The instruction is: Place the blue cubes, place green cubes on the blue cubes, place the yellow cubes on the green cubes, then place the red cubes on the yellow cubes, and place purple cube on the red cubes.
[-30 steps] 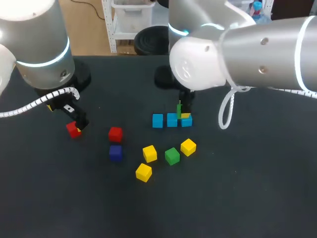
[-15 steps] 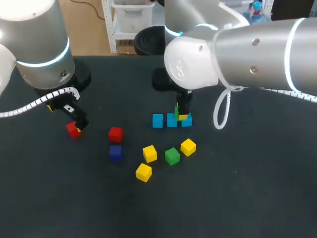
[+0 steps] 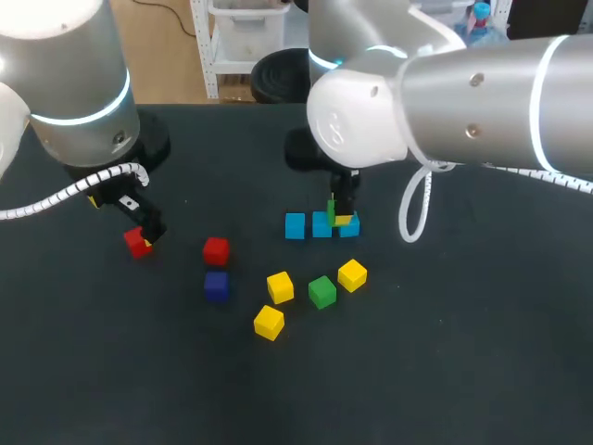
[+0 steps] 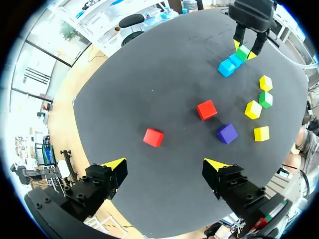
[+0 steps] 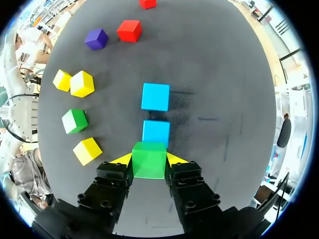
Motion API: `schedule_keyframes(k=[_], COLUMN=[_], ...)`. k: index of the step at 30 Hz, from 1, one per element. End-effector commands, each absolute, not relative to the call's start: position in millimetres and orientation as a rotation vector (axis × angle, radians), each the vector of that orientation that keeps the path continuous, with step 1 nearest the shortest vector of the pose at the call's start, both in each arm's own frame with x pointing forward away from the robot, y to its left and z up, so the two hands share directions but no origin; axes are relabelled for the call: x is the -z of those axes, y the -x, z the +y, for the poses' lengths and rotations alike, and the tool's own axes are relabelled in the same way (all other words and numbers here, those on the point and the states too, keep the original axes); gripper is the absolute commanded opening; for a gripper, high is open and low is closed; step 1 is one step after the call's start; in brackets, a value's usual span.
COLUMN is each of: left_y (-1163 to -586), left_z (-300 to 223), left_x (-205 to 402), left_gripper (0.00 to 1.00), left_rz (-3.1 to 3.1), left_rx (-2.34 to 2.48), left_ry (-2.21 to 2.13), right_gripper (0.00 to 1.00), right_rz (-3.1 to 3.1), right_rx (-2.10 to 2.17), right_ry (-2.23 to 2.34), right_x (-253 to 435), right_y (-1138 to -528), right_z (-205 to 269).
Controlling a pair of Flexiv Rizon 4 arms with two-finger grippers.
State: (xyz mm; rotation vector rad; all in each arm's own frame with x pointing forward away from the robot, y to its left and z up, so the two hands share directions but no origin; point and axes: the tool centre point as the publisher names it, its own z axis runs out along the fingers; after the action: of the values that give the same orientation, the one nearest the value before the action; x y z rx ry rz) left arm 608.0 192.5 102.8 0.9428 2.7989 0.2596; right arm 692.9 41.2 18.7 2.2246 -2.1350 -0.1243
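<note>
**While the green cube hangs in the pinch, squareness is what counts**

Seen from the head view, my right gripper (image 3: pixel 341 219) is over the 3 o'clock end of the blue row (image 3: pixel 321 224), clenched on a green cube (image 5: pixel 149 159). Its wrist view shows both yellow tips pressed flat against two opposite side faces. Two blues lie in line ahead, and the third is hidden beneath the green. I cannot tell whether the green already touches the blue below.

I judge the cube to be light, rigid and hard-edged, probably with slick faces. It should not give under the pinch, but it could twist or skate if taken by a corner or let go from height. The flat sides at mid-height are the place to hold, as now, which leaves top and bottom free for stacking. Squared to the blue underneath, it should sit. Set off-centre, it could tip off and knock the neighbours.

My left gripper (image 4: pixel 164 167) is spread wide and holds nothing. A red cube (image 4: pixel 153 137) lies just ahead of it, untouched.

A second green (image 3: pixel 321 291) waits at 6 o'clock of the row, with yellows (image 3: pixel 280 286) at its 9, 2 and 8 o'clock. Another red (image 3: pixel 216 250) sits at 8 o'clock of the row, and the purple (image 3: pixel 216 285) is at that red's 6 o'clock.
</note>
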Motion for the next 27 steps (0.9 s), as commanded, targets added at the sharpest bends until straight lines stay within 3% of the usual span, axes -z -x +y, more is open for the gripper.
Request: schedule_keyframes(k=[1,20,24,27], left_y=[-608.0,-608.0,-608.0,-608.0], left_z=[192.1,192.1,192.1,192.1], left_x=[-102.7,-102.7,-102.7,-102.7], left_gripper=[1.0,1.0,1.0,1.0], left_rz=[2.799,2.799,2.799,2.799], left_rx=[-0.263,-0.263,-0.263,-0.263], left_ry=[-0.942,-0.942,-0.942,-0.942], right_gripper=[0.0,0.04,0.1,0.23], right_rz=[-2.13,-2.125,-2.128,-2.127], right_rx=[0.129,0.125,0.134,0.137], right_ry=[-2.224,-2.225,-2.22,-2.219], right_x=[-17.8,-15.8,-14.5,-14.2], right_y=[-695.8,-701.5,-700.8,-700.6], right_z=[41.6,42.4,41.7,41.7])
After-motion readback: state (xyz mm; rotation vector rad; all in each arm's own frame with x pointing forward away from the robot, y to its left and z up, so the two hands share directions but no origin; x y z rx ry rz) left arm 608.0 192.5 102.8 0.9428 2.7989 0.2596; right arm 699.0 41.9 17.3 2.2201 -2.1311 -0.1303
